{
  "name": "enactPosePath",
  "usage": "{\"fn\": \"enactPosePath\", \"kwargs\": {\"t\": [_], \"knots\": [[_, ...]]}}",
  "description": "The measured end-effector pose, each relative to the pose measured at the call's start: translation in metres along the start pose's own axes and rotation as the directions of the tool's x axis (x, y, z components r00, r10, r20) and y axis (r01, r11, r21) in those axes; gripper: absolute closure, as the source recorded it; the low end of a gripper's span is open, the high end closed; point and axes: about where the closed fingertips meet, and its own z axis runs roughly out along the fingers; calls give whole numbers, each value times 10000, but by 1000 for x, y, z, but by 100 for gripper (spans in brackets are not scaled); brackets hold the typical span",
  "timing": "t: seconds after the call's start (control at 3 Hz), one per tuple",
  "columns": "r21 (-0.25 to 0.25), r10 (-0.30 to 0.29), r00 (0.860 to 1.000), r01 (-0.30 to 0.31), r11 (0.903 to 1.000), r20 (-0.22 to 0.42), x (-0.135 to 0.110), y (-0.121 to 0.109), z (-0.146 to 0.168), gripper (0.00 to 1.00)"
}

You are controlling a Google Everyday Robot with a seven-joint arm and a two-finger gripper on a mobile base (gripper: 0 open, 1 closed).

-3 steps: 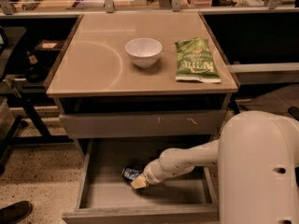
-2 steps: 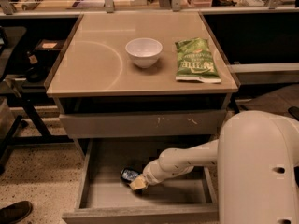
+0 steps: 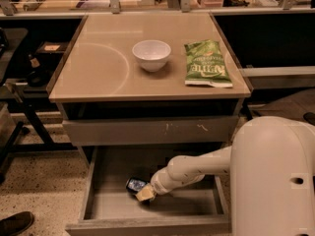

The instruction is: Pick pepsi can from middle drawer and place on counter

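The pepsi can (image 3: 135, 184) is a small dark-blue can lying on its side on the floor of the open middle drawer (image 3: 147, 225), left of centre. My gripper (image 3: 143, 193) reaches down into the drawer from the right, on the white arm (image 3: 197, 170). Its tip is against the can's right side and partly covers it. The beige counter (image 3: 98, 68) with its pale arc line is above the drawers.
A white bowl (image 3: 151, 54) and a green chip bag (image 3: 206, 63) sit on the counter. The drawer front with pale scratch marks (image 3: 147, 130) is closed above the open drawer. My white arm housing (image 3: 275, 181) fills the lower right. A shoe (image 3: 15, 223) is at the lower left.
The can has shifted slightly to the left on the drawer floor, with my gripper staying against it. Nothing on the counter has moved.
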Motion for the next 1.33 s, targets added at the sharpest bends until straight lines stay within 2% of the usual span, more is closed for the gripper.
{"fn": "enactPosePath", "kwargs": {"t": [0.67,1.33], "knots": [[308,104,9999,-105,9995,15,-8,11,-53,100],[440,192,9997,-198,9988,138,-22,38,-122,100]]}}
